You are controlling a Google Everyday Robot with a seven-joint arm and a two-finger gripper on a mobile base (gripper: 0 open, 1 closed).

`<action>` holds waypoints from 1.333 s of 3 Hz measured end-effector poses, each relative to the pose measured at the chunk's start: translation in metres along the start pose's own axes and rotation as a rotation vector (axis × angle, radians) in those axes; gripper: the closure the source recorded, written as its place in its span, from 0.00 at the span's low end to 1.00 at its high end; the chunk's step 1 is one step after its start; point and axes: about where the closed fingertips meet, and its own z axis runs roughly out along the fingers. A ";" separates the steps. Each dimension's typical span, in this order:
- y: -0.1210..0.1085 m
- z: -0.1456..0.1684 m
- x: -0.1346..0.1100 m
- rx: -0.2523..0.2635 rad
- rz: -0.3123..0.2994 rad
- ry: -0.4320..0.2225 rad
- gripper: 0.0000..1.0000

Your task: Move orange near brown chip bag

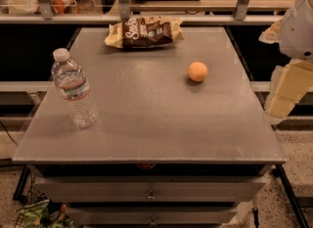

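Grey metal table [146,124] with drawers [149,189] on speckled floor [299,173].

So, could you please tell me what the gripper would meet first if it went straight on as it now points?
The cream gripper, right of the grey metal table, points downward; likely the table's right edge or the speckled floor, depth unclear.

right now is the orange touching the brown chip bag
Apart. The camera view shows a stretch of table between the orange and the brown chip bag. The gripper hangs beyond the table's right edge, away from both.
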 end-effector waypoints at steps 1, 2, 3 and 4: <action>0.000 0.000 0.000 0.000 0.000 0.000 0.00; -0.009 0.004 -0.006 0.032 0.057 -0.024 0.00; -0.031 0.018 -0.020 0.093 0.157 -0.089 0.00; -0.053 0.034 -0.040 0.122 0.229 -0.156 0.00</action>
